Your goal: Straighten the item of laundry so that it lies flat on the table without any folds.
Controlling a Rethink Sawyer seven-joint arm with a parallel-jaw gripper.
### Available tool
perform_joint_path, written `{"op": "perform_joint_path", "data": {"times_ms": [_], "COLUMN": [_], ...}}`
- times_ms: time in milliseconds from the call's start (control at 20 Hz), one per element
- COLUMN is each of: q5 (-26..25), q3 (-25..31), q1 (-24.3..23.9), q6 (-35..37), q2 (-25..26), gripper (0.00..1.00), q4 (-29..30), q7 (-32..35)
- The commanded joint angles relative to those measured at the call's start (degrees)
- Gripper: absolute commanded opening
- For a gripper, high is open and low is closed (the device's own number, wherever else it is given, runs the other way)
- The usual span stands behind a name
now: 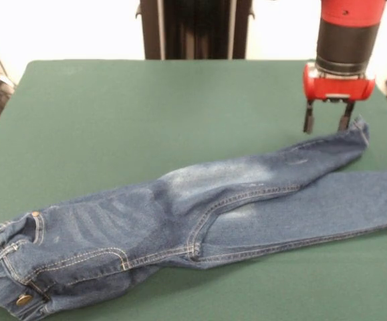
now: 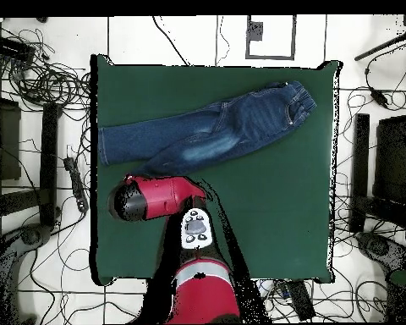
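The blue denim jeans (image 1: 200, 221) lie on the dark green table (image 1: 146, 114), waistband with brass button at the near left, legs stretching to the right. The upper leg lies partly over the lower one, with creases at the crotch and hip. In the overhead view the jeans (image 2: 206, 131) lie across the far half of the table (image 2: 274, 220). My gripper (image 1: 327, 125) hangs open and empty just above and behind the cuff of the upper leg (image 1: 357, 137). In the overhead view the red wrist (image 2: 151, 199) hides the fingers.
The robot's pedestal (image 1: 194, 28) stands behind the table's far edge. Cables and dark equipment (image 2: 37, 85) lie on the floor around the table. The lower leg runs off the right side of the front view.
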Motion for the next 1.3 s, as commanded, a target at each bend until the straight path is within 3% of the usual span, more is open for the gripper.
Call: {"op": "perform_joint_path", "data": {"times_ms": [50,1050,1300], "q5": [4.23,9.79,10.36], "q3": [5.24,6.42,6.38], "q1": [0.49,0.26,0.53], "q6": [8.35,18.12,16.83], "q2": [2.26,-3.11,-2.12], "gripper": [1.00,1.00,1.00], "q4": [-4.98,-3.93,-4.55], "q7": [5.25,5.83,5.95]}}
